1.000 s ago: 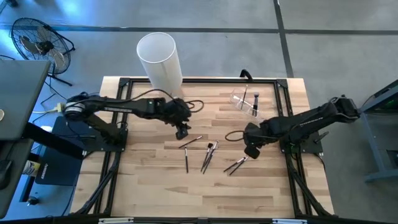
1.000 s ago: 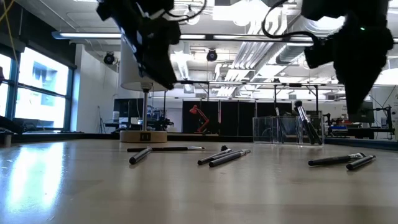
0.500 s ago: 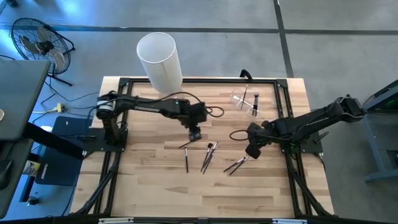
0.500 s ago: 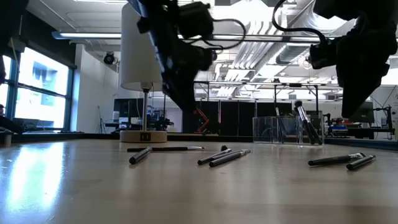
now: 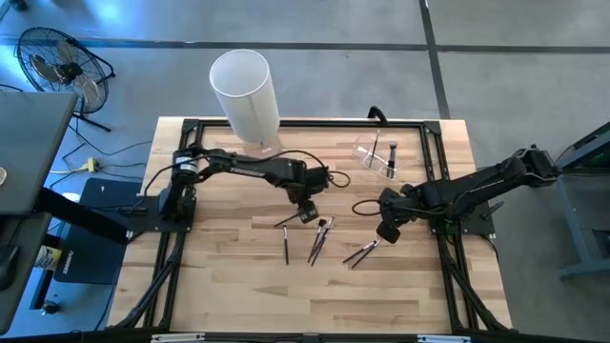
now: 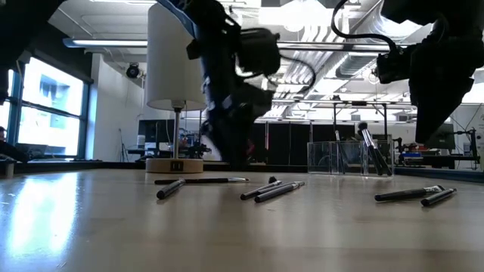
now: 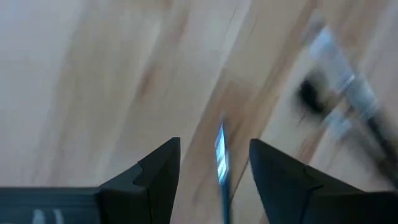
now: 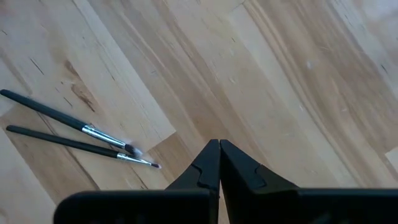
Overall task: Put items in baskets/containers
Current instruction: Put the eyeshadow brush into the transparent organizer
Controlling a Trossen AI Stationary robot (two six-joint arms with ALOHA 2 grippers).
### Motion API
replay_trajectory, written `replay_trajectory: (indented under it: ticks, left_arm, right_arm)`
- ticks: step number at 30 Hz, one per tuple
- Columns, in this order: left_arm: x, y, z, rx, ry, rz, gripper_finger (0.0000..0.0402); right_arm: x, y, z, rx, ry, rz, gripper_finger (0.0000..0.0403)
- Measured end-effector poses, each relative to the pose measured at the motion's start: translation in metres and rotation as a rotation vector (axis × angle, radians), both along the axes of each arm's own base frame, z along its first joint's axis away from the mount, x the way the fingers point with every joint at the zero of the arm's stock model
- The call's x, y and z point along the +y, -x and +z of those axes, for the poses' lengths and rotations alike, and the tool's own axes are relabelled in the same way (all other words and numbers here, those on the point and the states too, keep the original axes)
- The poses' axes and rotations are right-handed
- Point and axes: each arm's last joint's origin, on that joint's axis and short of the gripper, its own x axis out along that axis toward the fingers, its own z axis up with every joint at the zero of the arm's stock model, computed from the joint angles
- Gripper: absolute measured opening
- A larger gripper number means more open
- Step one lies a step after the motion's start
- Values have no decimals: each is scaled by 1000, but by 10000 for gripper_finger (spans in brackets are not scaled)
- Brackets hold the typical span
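Brushes mostly remain: a few stand in the clear holder [image 5: 377, 155], about six lie on the table [image 5: 229, 286], my spread left gripper [image 5: 307, 213] straddles one brush [image 7: 220, 160], right gripper [image 5: 386, 232] pinched empty.

This looks like a robotics lab or industrial workshop. The wooden counter [image 5: 238, 286] sits in a black metal frame [image 5: 172, 276] on a grey concrete floor [image 5: 496, 57], with a floor fan [image 5: 59, 59] beside it. Beyond the counter, the low view shows exposed ceiling ducts [image 6: 318, 72], strip lights [image 6: 106, 43], large windows [image 6: 45, 113] and distant workbenches with equipment [image 6: 423, 155].
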Motion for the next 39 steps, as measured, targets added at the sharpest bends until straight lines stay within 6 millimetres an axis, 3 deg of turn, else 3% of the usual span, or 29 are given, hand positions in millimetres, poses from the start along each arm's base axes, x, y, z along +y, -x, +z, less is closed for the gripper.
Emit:
replay_trajectory:
  ticks: [7, 15, 23, 26, 39]
  left_arm:
    - [-9, -6, -11, -1, -18, 8, 188]
    - [-7, -10, -7, -50, -100, 37, 188]
    - [-10, -11, -7, -56, -74, 21, 188]
    - [-13, -16, -23, -33, -83, 15, 188]
    - [-24, -16, -33, 16, -120, 14, 179]
  right_arm:
    - [0, 0, 0, 0, -6, 3, 6]
    - [1, 0, 0, 0, -8, 16, 2]
    - [1, 0, 0, 1, -15, 18, 3]
    - [1, 0, 0, 1, -15, 18, 2]
    - [2, -1, 0, -2, -36, 26, 3]
